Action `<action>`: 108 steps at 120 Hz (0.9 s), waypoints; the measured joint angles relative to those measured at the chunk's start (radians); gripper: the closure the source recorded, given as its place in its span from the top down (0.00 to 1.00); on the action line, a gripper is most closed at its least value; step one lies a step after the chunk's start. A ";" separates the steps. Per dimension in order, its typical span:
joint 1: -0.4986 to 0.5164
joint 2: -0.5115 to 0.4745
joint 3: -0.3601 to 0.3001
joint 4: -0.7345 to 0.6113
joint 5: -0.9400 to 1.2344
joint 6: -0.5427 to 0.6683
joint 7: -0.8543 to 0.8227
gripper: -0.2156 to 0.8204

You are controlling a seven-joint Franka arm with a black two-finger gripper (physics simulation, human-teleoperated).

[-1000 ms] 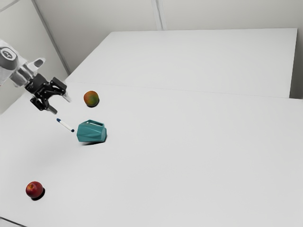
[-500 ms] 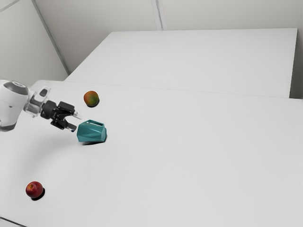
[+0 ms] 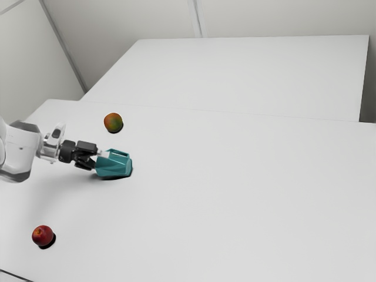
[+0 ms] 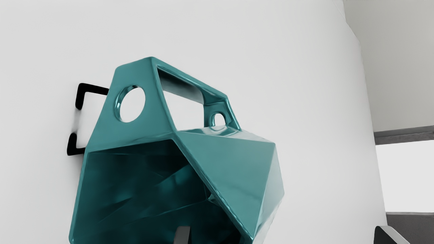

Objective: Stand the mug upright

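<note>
teal mug (image 3: 119, 167) still on its side, gripper (image 3: 99, 160) now at its mouth, jaws wide apart

The arm (image 3: 22, 150) is glossy white, its bulky, rounded casing edged with dark grey at the joint; a narrower wrist section (image 3: 49, 147) follows in white and silvery grey, with a dark oval inset on a raised, rounded piece; beyond it comes a stout black collar (image 3: 67, 151); the gripper (image 3: 100, 161) is black and blocky, with angular linkages; the fingers (image 4: 181, 236) have slim, squared dark ends with lighter grey faces.
</note>
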 joint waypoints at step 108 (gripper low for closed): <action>-0.159 -0.193 -0.022 0.072 0.065 0.034 0.029 0.05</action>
